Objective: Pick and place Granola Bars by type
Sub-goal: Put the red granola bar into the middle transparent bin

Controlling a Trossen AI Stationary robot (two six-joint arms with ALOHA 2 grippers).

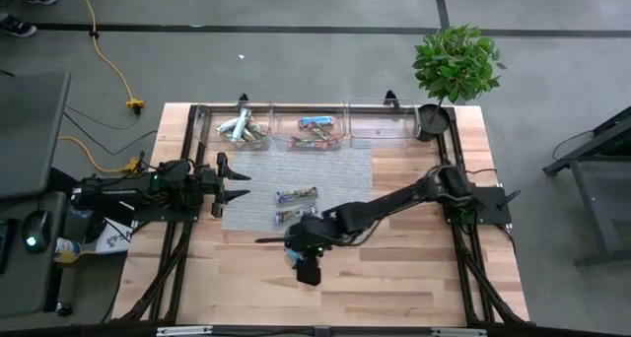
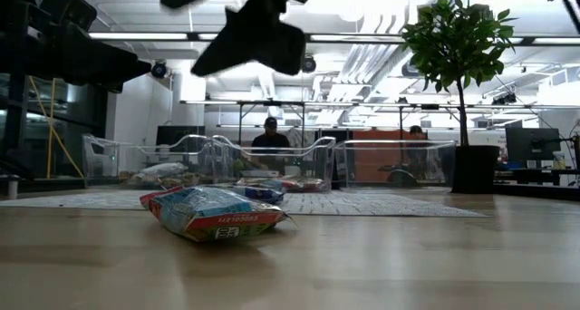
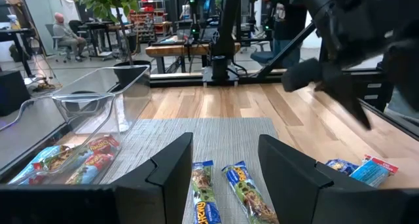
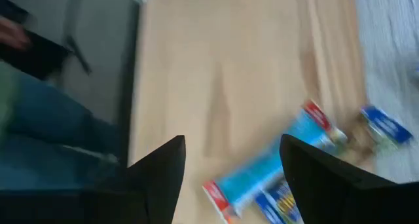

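Just off the grey mat's [image 1: 296,179] near edge, a blue granola bar [image 4: 265,175] lies directly beneath my open, empty right gripper [image 4: 229,165], its length slanting across my fingers; my left gripper [image 1: 235,178], open, waits farther off.

Wrapper print shows, but only one word reads clearly.

In the low view the blue bar [image 2: 216,213] on the bench carries a white label panel with dark characters too blurred to make out. In the left wrist view two blue-ended bars [image 3: 226,191] bear yellow lettering that reads "CHEWY" on one.
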